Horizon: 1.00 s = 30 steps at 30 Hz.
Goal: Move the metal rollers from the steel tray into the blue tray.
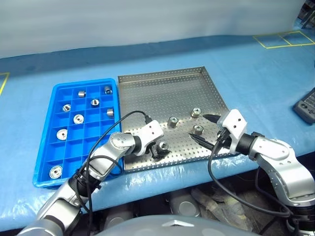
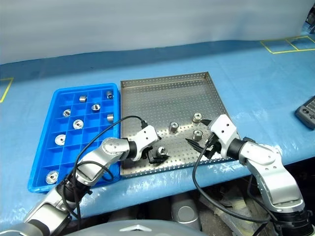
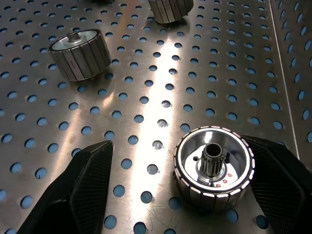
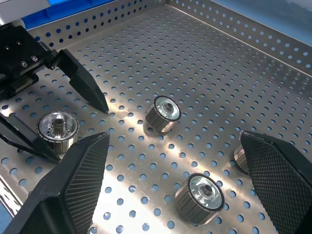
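The steel tray [image 1: 162, 93] lies in the middle of the blue table, with the blue tray [image 1: 44, 147] beside it on the left. Several metal rollers [image 1: 78, 118] sit in the blue tray's compartments. My left gripper [image 1: 158, 149] is down on the steel tray's near edge, open and straddling a roller [image 3: 214, 168]. One finger touches that roller; the other finger [image 3: 83, 180] stands apart from it. My right gripper [image 1: 205, 129] hovers open over a second roller [image 1: 198, 130]. Two further rollers [image 1: 173, 121] [image 1: 196, 112] stand just beyond.
A dark device [image 1: 306, 105] lies at the right edge of the table. Yellow tape squares [image 1: 283, 39] mark the far right corner. The steel tray's raised rim [image 4: 243, 29] lies beyond the rollers. The table's front edge runs just below both trays.
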Available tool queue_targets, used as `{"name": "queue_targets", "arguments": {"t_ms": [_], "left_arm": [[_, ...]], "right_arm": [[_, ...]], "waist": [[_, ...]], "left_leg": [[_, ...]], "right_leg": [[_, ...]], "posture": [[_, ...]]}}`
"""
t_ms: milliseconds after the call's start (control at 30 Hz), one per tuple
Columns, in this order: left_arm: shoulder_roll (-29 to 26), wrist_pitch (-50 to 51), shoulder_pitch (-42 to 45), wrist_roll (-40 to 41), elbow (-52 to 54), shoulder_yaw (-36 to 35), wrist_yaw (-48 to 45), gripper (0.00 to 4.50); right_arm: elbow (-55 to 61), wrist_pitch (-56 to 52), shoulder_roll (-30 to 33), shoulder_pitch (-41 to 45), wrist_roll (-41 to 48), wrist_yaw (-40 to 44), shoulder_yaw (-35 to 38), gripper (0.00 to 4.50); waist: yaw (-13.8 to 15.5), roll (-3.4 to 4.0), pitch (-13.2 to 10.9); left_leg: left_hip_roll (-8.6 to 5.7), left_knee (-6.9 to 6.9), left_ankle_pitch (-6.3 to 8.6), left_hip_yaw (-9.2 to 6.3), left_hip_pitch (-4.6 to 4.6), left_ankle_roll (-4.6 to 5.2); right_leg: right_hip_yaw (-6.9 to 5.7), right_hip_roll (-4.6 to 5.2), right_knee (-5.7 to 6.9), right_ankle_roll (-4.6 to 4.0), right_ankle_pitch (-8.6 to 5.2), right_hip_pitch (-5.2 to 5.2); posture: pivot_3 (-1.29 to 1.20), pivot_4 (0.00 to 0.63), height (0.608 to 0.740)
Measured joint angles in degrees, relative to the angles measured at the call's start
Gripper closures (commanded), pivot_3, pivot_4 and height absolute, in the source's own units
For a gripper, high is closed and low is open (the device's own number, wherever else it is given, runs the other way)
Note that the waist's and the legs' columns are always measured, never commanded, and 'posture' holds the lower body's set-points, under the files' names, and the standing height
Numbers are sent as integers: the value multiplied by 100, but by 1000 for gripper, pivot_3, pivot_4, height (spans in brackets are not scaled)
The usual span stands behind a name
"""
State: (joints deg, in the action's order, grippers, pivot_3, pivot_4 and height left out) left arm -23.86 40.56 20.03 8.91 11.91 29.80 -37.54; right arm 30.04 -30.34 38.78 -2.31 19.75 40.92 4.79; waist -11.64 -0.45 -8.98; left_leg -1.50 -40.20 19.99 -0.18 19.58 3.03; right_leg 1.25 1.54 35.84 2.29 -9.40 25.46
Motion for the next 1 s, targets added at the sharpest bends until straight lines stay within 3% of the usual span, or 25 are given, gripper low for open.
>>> {"name": "queue_targets", "arguments": {"t_ms": [300, 400, 833, 967, 1000], "left_arm": [[-1, -11, -2, -127, -2, -5, -93, 970], [3, -2, -5, -157, -2, -25, -93, 1866], [4, -13, -44, -206, -1, -93, -75, 1866], [43, -5, -92, -201, -12, -194, -17, 2731], [53, -3, -94, -201, -15, -202, -17, 2744]], "right_arm": [[-1, 5, -48, 87, -4, -5, -54, 0], [-1, 10, -63, 96, -6, -5, -67, 0], [-7, 40, -98, 188, -36, -4, -107, 0], [-16, 49, -98, 227, -40, -2, -112, 0], [-19, 52, -98, 233, -40, -2, -113, 0]], "waist": [[0, 1, 1], [1, 1, 1], [11, 1, 1], [19, 1, 1], [21, 1, 1]], "left_leg": [[0, 0, 0, 0, 0, 0], [0, 0, 0, 0, 0, 0], [1, 0, 0, 0, -1, 0], [1, 0, 0, 0, 0, 0], [0, 0, 0, 0, 0, 0]], "right_leg": [[1, 0, 0, 0, 2, 0], [1, 0, 1, 0, 2, 0], [1, 2, 1, -9, 9, 0], [1, 2, 1, -14, 12, 1], [1, 2, 1, -14, 12, 1]], "posture": [[-332, 150, 740], [-328, 150, 740], [-316, 150, 740], [-317, 150, 740], [-317, 150, 740]]}}
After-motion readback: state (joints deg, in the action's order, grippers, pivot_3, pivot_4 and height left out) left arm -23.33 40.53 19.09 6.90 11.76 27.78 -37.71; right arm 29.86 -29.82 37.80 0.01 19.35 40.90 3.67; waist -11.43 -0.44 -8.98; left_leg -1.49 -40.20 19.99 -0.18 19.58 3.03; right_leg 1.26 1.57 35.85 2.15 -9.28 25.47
